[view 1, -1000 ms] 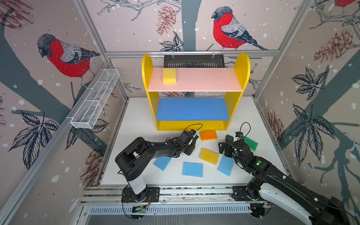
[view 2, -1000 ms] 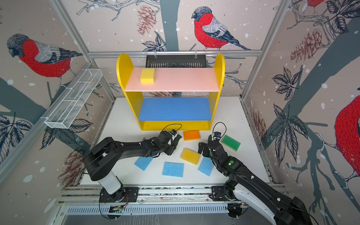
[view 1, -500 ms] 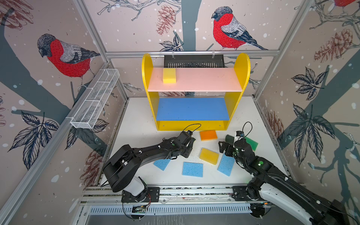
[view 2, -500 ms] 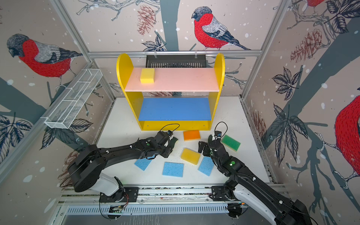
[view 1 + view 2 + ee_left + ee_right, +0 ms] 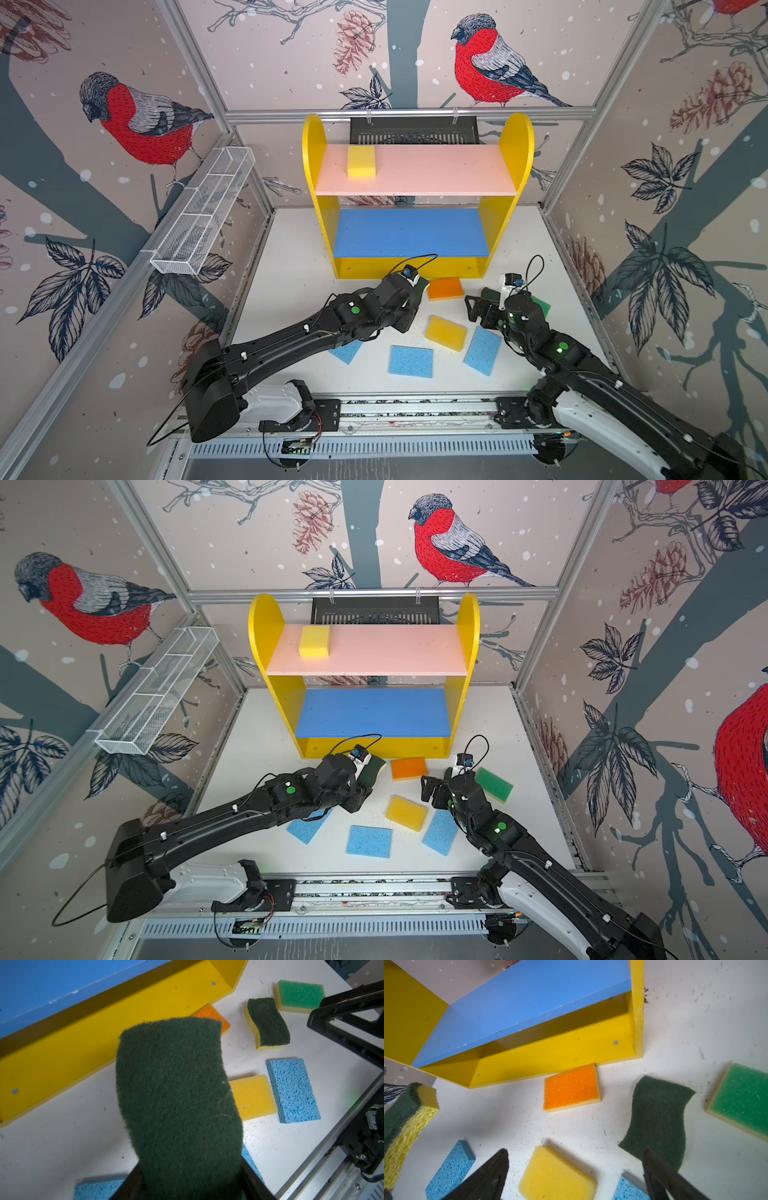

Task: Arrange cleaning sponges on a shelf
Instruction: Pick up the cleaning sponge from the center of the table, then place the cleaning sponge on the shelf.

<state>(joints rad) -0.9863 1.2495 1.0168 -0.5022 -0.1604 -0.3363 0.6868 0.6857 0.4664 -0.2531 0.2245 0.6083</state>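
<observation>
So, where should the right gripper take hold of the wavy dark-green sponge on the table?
Probably from above, the right gripper closing across the wavy dark-green sponge at its middle, over the short width: it lies flat, both long sides free.

You see a fuzzy, fibrous dark-green face on the wavy sponge (image 5: 176, 1105), an open-pored light-blue sponge (image 5: 293, 1091), a smooth painted shelf (image 5: 529, 1001), and a scuffed matt table (image 5: 695, 1022).

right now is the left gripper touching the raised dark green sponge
Touching: the left wrist view shows the raised dark green sponge clamped in the left gripper.
</observation>
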